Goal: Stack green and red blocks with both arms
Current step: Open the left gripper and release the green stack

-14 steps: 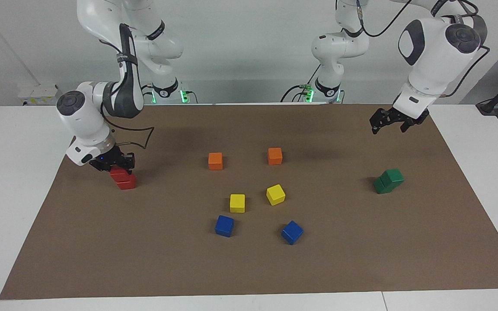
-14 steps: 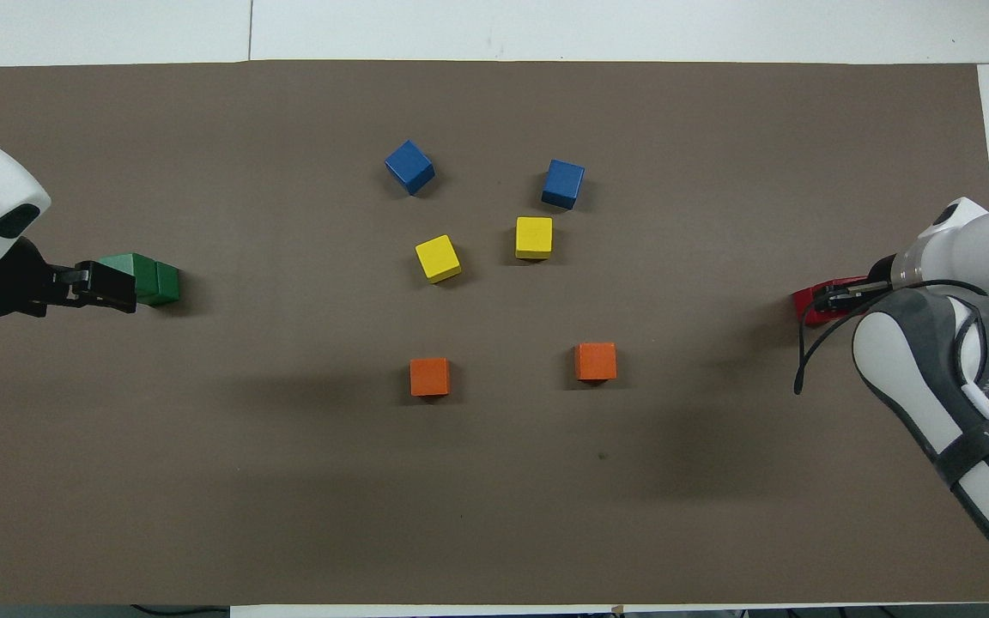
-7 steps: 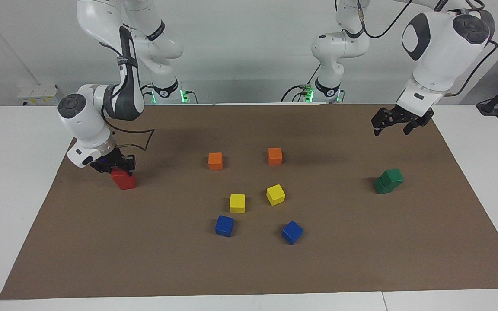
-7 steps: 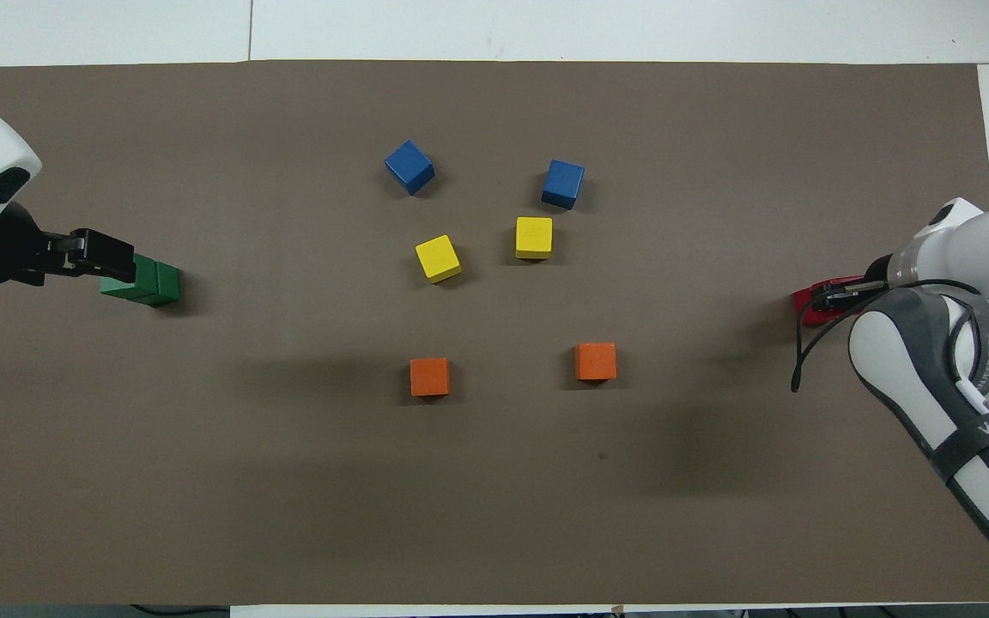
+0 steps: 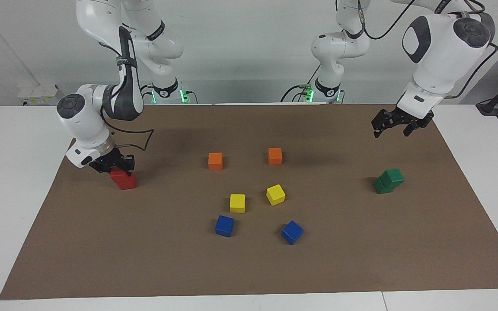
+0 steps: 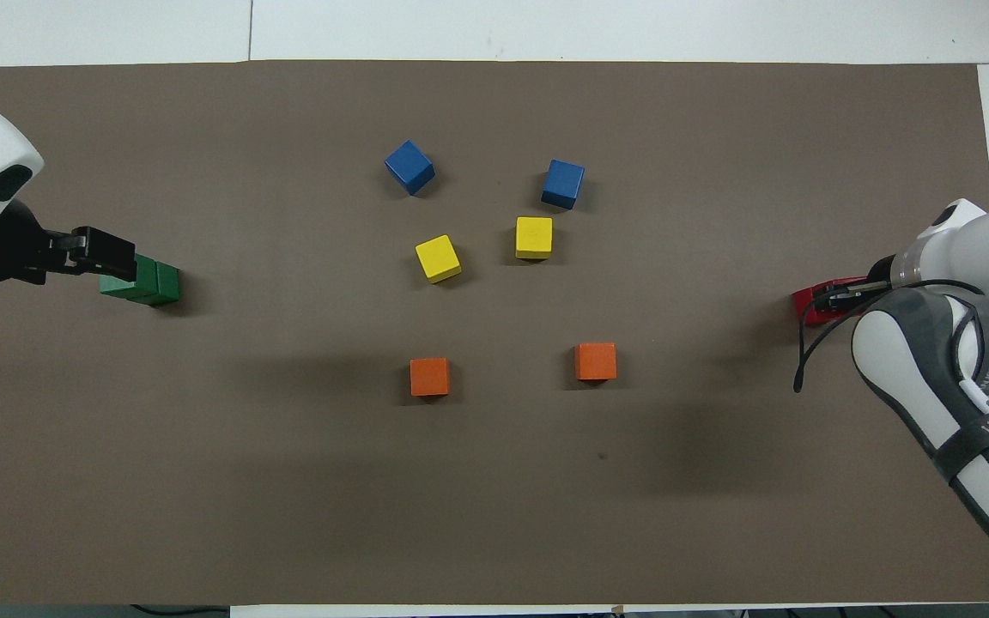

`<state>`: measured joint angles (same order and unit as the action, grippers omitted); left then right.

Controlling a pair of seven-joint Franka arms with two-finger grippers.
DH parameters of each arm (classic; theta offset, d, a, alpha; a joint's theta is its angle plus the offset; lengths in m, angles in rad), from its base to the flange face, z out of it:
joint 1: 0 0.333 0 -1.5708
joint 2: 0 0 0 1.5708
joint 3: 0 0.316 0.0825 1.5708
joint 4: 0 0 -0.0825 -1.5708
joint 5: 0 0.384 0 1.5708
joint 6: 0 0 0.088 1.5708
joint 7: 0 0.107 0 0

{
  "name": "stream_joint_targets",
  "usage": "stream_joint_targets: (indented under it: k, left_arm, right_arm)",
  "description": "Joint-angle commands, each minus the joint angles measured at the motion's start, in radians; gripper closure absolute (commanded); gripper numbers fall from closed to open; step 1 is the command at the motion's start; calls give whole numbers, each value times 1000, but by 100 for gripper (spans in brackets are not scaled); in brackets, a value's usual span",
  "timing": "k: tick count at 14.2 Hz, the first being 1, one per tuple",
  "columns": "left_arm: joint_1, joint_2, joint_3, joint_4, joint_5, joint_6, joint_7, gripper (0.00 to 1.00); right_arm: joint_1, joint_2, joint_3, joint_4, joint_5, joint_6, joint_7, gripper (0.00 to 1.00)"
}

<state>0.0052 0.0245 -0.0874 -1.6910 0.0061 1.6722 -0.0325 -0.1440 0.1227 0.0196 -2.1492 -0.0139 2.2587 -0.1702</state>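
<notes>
Right claw (image 5: 117, 166) gripping upper red block (image 5: 119, 173), bent low

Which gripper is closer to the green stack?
Left. The left gripper hangs open in the air above the green stack, clear of it. The right gripper is at the right arm's end of the table, shut on the upper red block.

On the brown mat (image 5: 145, 259), two yellow cubes (image 5: 237, 203) sit mid-mat; two orange cubes (image 5: 215, 160) lie nearer the robots, two blue cubes (image 5: 224, 226) farther.
</notes>
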Motion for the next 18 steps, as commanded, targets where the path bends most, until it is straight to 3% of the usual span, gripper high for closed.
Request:
stream_joint_targets:
  k: [1,18]
  left_arm:
    - [-14,6,14,27,-8,-29,-3,0]
    - [-8,-18,1,44,-12,-78,3,0]
  right_arm:
    - [-22,-11,11,-14,-8,1,-32,100]
    - [-8,-12,11,-24,-8,12,-28,100]
